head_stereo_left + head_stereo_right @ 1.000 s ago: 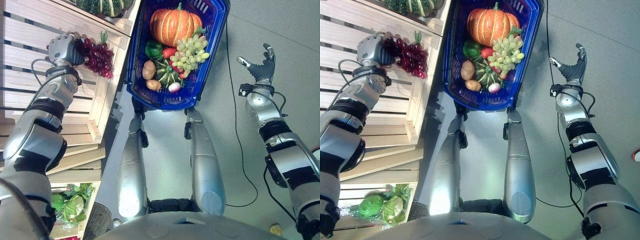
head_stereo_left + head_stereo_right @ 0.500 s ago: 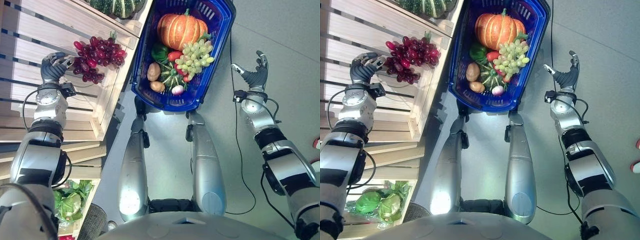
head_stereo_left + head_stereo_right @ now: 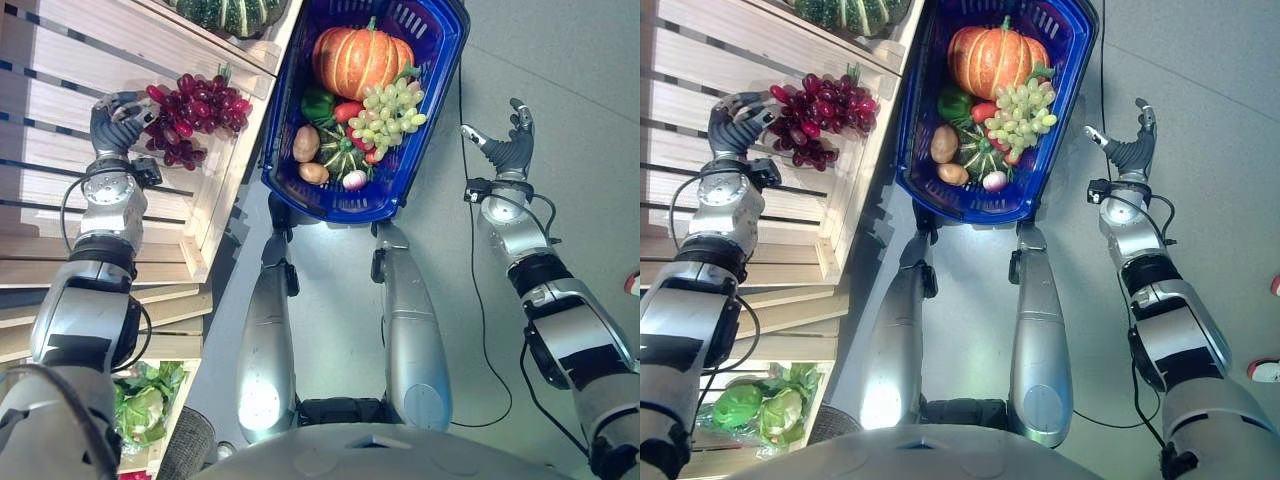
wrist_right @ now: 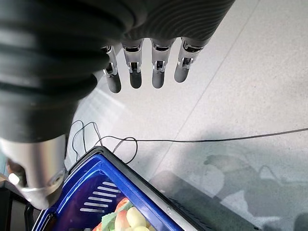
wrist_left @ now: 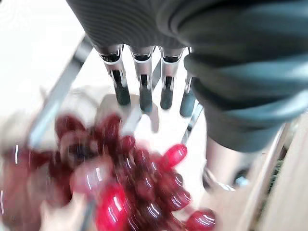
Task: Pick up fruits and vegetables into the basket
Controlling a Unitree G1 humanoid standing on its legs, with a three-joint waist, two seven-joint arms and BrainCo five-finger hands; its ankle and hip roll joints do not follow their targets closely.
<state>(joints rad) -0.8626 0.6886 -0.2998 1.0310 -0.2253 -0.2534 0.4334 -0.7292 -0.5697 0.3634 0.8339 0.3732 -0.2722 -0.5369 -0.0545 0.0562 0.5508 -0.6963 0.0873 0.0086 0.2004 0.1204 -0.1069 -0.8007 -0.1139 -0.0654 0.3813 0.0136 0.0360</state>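
Left hand (image 3: 118, 118), fingers loosely open, beside red grapes (image 3: 196, 112) on wooden crate (image 3: 60, 190). Right hand (image 3: 511, 148) spread open, beside filled blue basket (image 3: 440, 60); squash (image 3: 228, 12) on the crate above.

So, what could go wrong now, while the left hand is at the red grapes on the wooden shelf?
1. The left hand is only near one end of the red grapes, and no closed grasp shows, so the bunch might slip or shed grapes when lifted.
2. The blue basket is already crowded with a pumpkin, green grapes and smaller vegetables, so the bunch might roll off the pile.
3. The right hand hangs open beside the basket and does not steady it.
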